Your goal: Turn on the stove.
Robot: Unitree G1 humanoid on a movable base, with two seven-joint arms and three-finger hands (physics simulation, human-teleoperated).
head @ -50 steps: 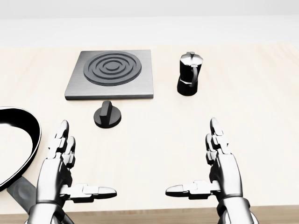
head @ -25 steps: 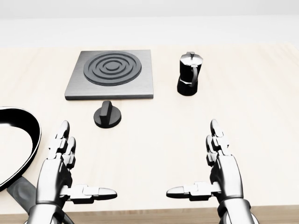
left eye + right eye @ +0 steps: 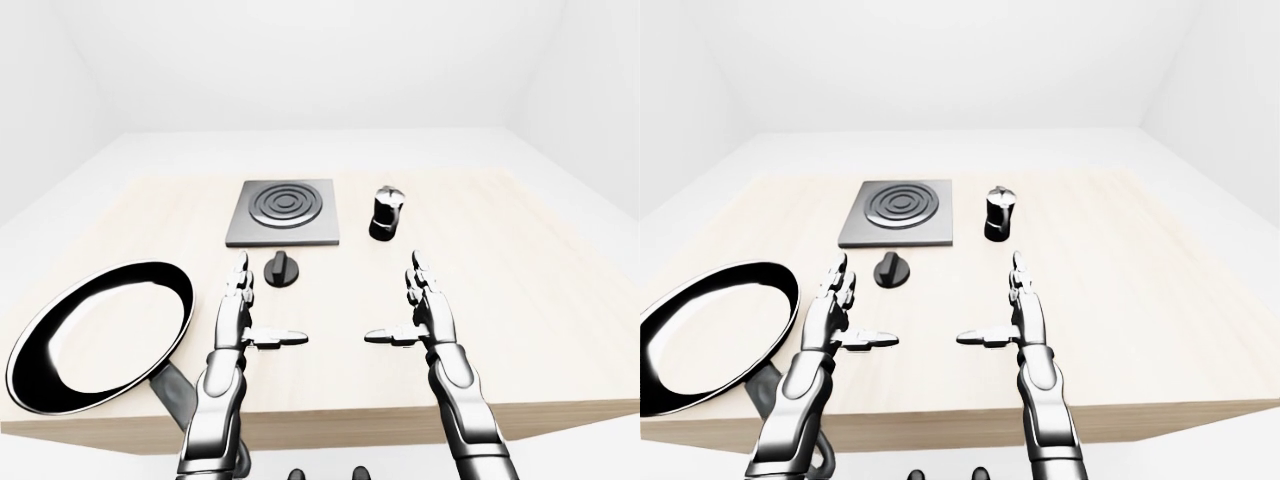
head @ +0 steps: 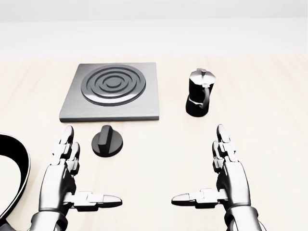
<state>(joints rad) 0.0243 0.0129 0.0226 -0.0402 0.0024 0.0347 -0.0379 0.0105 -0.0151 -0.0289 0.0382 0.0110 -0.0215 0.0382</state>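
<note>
A square grey stove plate (image 4: pixel 111 91) with dark rings lies at the top middle of the head view. Its round black knob (image 4: pixel 107 141) stands on the wooden table just below the plate. My left hand (image 4: pixel 79 185) is open, palm inward, below and left of the knob and apart from it. My right hand (image 4: pixel 211 183) is open at the lower right, far from the knob. Both hands are empty.
A black and silver moka pot (image 4: pixel 198 93) stands right of the stove plate. A black frying pan (image 3: pixel 100 335) lies at the left, its handle by my left forearm. The table's (image 3: pixel 560 300) near edge runs under my wrists.
The whole picture has shifted: the stove, knob and pot sit lower and larger, the pan further left, so the camera has moved toward them. My hands keep their open pose.
</note>
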